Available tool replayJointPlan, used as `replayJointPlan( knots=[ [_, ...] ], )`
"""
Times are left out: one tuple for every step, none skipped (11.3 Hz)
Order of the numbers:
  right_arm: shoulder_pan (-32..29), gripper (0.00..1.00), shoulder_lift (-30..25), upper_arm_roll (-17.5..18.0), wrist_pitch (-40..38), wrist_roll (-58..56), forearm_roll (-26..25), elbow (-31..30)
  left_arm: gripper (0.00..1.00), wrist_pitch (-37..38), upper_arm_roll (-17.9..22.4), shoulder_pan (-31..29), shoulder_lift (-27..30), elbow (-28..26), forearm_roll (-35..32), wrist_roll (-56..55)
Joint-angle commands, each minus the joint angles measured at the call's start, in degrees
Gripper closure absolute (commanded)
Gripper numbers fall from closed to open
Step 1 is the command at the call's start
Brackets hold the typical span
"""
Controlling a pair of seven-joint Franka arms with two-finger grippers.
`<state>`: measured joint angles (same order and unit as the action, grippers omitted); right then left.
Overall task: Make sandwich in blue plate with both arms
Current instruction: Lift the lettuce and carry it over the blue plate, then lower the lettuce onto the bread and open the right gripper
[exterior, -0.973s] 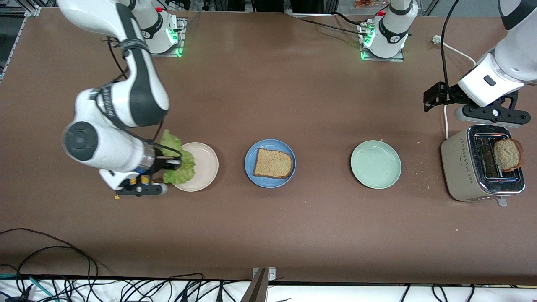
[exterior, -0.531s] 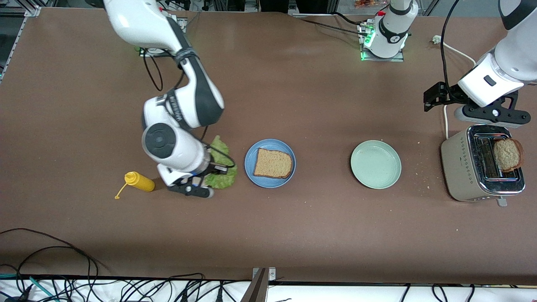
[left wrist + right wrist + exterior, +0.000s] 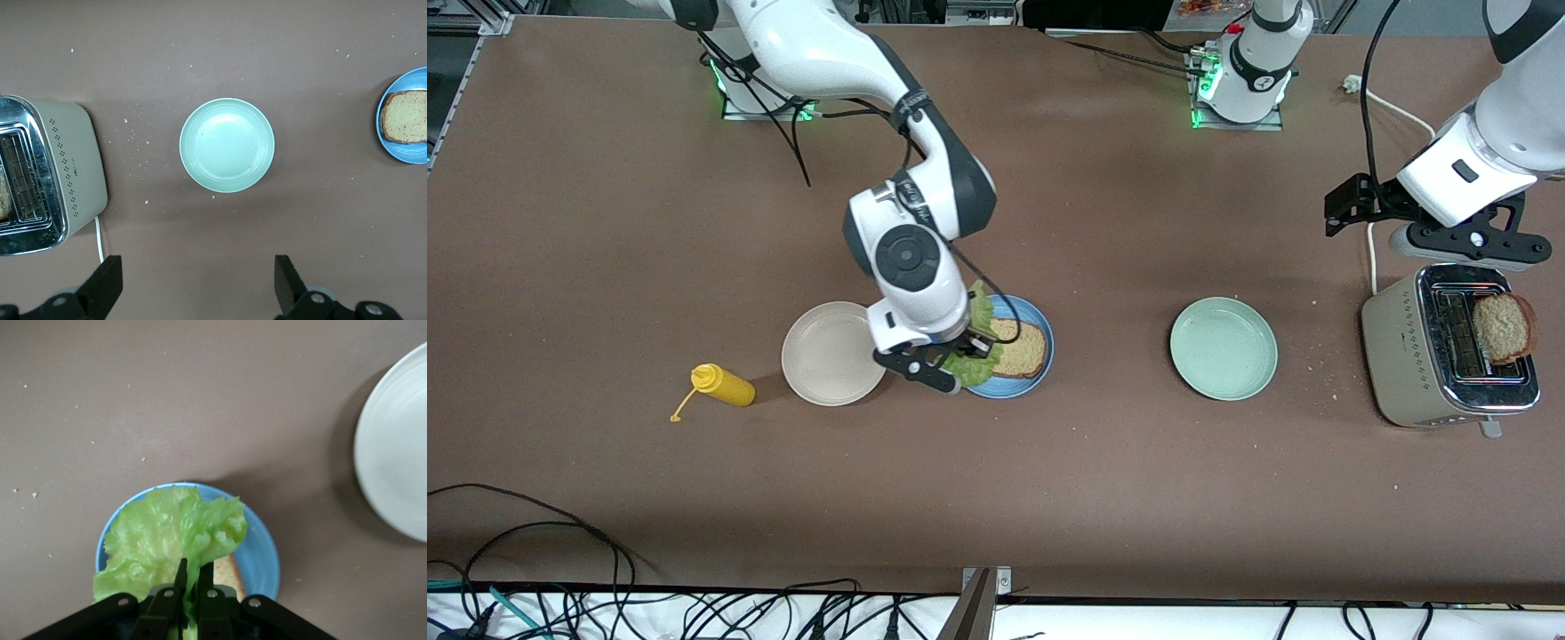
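Three plates are being carried by the worktop (image 3: 1103, 498): cream plate (image 3: 823, 356), mint plate (image 3: 1224, 348), blue plate (image 3: 1040, 331). One toaster (image 3: 1440, 356) is holding a second slice (image 3: 1504, 327). One bread slice (image 3: 1021, 348), on the blue plate, is being half hidden by lettuce (image 3: 980, 331), clamped in the right gripper (image 3: 953, 363)'s closed jaws above it. The left gripper (image 3: 1463, 238) is waiting over bare table beside the toaster, jaws spread wide, empty. One bottle (image 3: 725, 386) is lying sideways. No writing is being made out.

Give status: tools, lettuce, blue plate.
Right tool shut on lettuce leaf, over blue plate and its bread slice. Left tool open, waiting above bare table beside toaster. Nothing in the way.
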<state>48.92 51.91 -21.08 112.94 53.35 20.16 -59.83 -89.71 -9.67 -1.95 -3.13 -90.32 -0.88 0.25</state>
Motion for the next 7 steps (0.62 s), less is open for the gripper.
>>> replayJointPlan(
  knots=[
    [3.3,1.00,6.9,-1.5,5.4,7.9,1.4,3.8,0.00,0.3,0.2,-0.2,1.0,-0.6,1.3,0.3],
    [3.6,1.00,7.8,-1.5,6.7,8.6,1.4,3.8,0.00,0.3,0.2,-0.2,1.0,-0.6,1.3,0.3],
    [3.6,1.00,8.2,-1.2,7.7,8.8,1.4,3.8,0.00,0.3,0.2,-0.2,1.0,-0.6,1.3,0.3],
    [3.6,1.00,8.5,-1.0,8.8,9.0,1.3,3.8,0.00,0.3,0.2,-0.2,1.0,-0.6,1.3,0.3],
    [3.7,1.00,9.3,-1.1,9.1,9.0,1.3,3.8,0.00,0.3,0.2,-0.2,1.0,-0.6,1.3,0.3],
    [4.2,1.00,9.4,-1.1,9.1,9.0,1.2,3.7,0.00,0.3,0.2,-0.2,1.0,-0.6,1.3,0.3],
    [4.3,0.90,9.4,-1.2,9.1,8.6,1.2,3.7,0.00,0.3,0.2,-0.2,1.0,-0.6,1.3,0.3]
  ],
)
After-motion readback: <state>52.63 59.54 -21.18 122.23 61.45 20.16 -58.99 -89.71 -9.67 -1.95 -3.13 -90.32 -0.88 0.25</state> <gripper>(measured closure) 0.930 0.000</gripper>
